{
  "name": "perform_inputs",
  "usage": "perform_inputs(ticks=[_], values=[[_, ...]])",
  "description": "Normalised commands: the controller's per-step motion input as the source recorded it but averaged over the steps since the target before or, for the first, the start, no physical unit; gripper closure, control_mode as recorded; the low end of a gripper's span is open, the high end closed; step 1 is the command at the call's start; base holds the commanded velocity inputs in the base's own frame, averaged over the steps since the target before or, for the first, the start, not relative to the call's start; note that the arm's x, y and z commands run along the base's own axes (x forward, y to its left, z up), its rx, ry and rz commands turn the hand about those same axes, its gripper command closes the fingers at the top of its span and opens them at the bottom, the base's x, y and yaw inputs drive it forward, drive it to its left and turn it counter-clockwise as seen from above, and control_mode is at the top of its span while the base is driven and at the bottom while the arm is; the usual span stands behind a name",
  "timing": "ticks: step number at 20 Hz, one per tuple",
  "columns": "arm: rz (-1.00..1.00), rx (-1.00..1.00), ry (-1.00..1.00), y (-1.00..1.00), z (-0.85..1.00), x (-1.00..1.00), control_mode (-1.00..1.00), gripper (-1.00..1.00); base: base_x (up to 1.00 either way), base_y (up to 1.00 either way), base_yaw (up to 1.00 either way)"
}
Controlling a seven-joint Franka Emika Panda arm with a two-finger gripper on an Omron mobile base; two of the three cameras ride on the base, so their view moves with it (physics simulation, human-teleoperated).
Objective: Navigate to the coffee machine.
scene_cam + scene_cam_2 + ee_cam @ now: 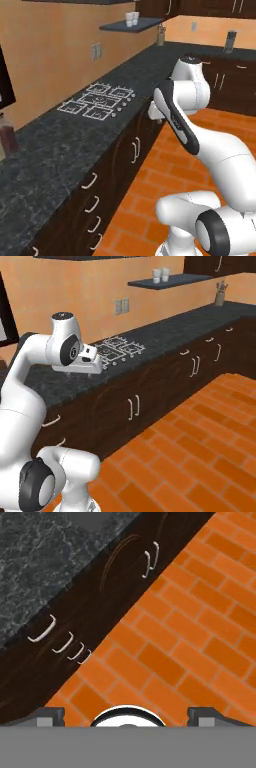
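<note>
Kitchen, simulated: dark marbled counter (60,145) running along an orange wall, dark cabinets (150,391) with pale handles beneath, orange brick floor (200,456) spreading beside.

Fixtures: gas cooktop (97,101) sitting flush in the counter; wall shelf (131,25) carrying two white cups (132,19); utensil holder (160,36) standing near the far corner.

Task item: coffee machine (230,42), a small grey upright box, standing on the far counter beyond the corner, well apart from the robot.

Robot: arm folding up over the floor beside the cabinets; gripper (127,716) pointing down at the brick floor and cabinet fronts, fingertips (50,716) sitting wide apart, pinching nothing.

Progress: judging by the length of counter lying between base and machine, navigation is looking barely started; the drive along the counter toward the far corner is remaining.
</note>
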Motion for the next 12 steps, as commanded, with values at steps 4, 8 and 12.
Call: perform_inputs(ticks=[4, 8, 12], values=[[0.00, 0.00, 0.00, 0.00, 0.00, 0.00, 1.00, -1.00, 0.96, -0.91, -0.45], [0.00, 0.00, 0.00, 0.00, 0.00, 0.00, 1.00, -1.00, 1.00, -0.81, -0.42], [0.00, 0.00, 0.00, 0.00, 0.00, 0.00, 1.00, -1.00, 1.00, -0.68, -0.38]])
